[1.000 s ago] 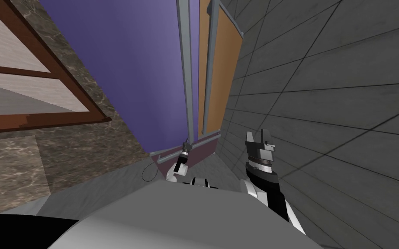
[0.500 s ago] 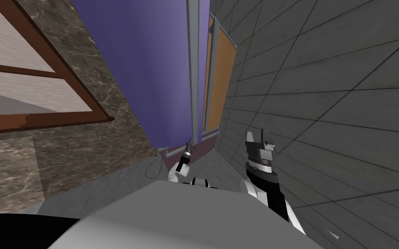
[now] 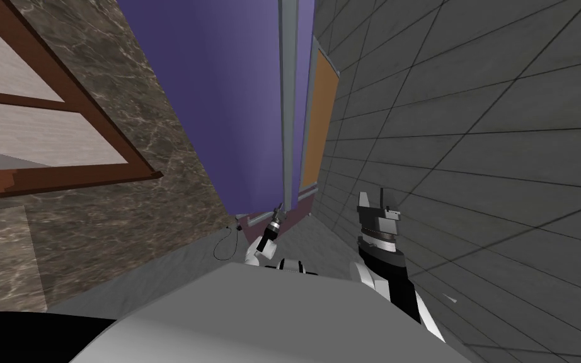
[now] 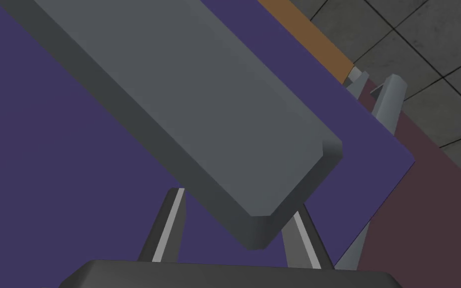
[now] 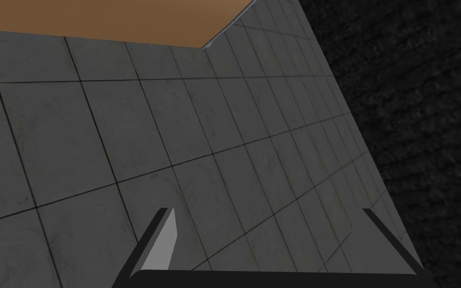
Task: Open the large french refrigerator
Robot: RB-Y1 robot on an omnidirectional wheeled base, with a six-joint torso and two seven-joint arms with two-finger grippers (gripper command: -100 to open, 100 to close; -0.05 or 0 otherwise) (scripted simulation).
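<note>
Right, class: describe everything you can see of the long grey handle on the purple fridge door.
The grey handle is a long, flat, straight bar, plain matt grey with darker sides and a bevelled end. It runs along the purple door near its edge, raised off the surface. The left tool straddles its end, a finger pressed to each side.
</note>
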